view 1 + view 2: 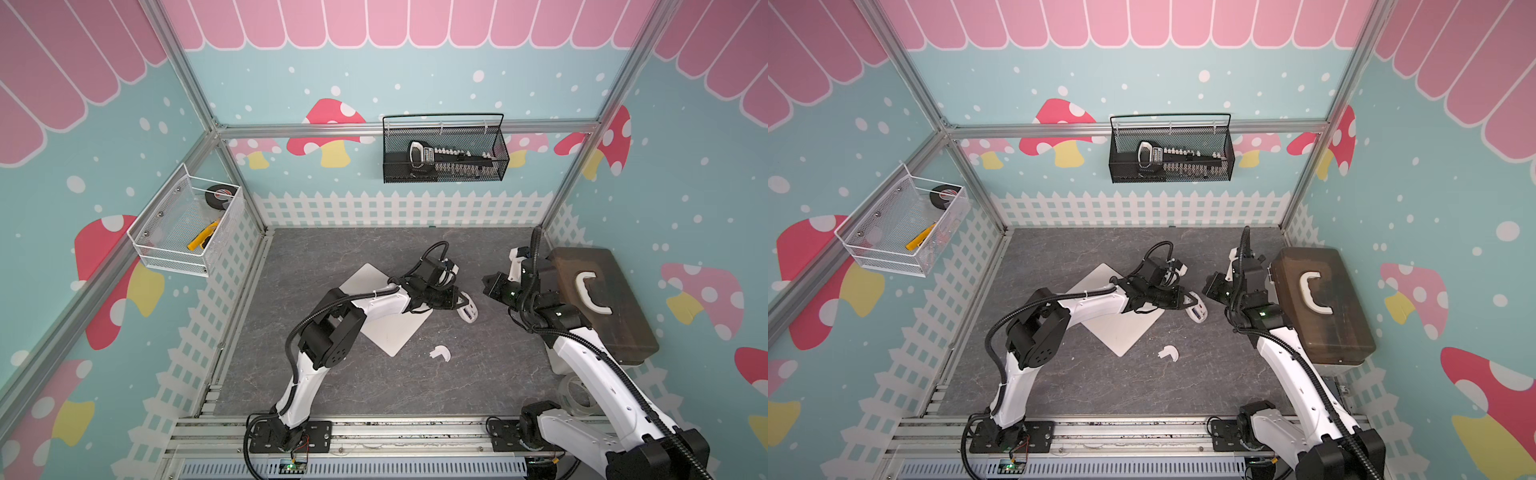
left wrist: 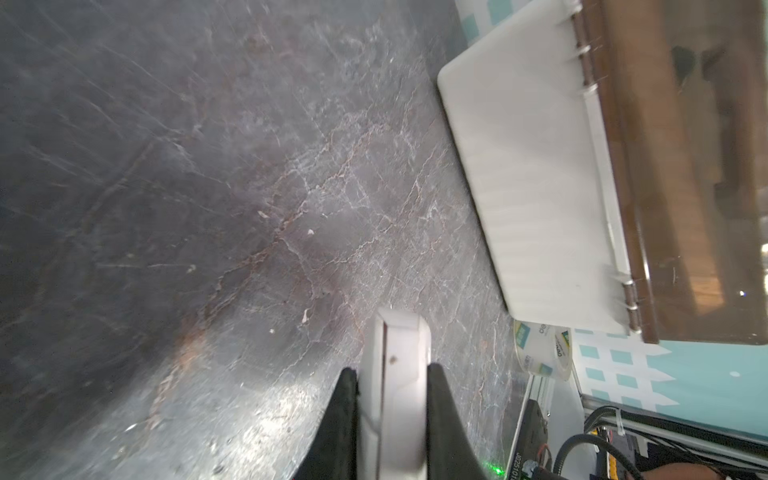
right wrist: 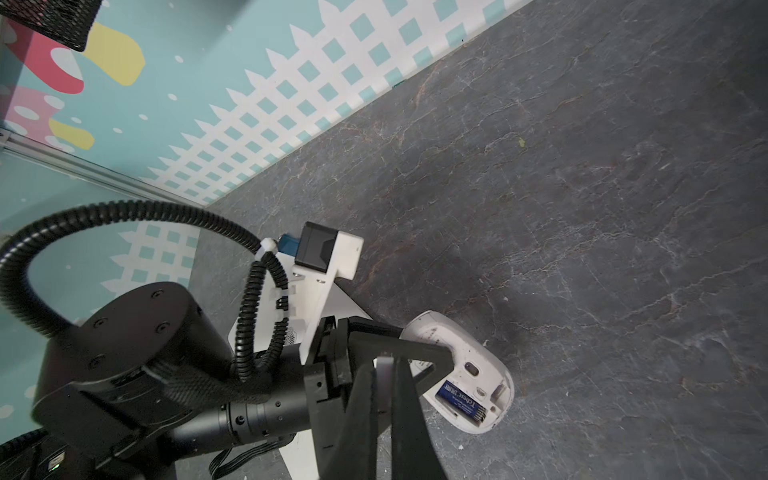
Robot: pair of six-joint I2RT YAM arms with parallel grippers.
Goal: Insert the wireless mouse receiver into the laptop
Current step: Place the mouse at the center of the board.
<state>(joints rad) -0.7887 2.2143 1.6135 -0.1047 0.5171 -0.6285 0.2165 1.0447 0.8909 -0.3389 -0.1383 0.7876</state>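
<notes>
Your left gripper (image 1: 462, 301) is clamping the white mouse (image 1: 468, 312) by its top and underside, and its 2 black fingers (image 2: 441, 415) are pressing on the shell in the left wrist view. The mouse is facing underside up with its compartment open, and a blue battery (image 3: 461, 401) is showing inside. Your right gripper (image 1: 485, 286) is hanging near the mouse with its jaws together. A pale sliver (image 3: 383, 360) is showing between their tips, and you cannot tell whether it is the wireless mouse receiver. The laptop (image 1: 390, 328) is lying closed and flat on the grey table (image 1: 332, 257), turned cornerwise, partly under your left arm, with the mouse just beside its right corner. The white curved cover piece (image 1: 440, 353) is lying on the table near the laptop's front corner.
</notes>
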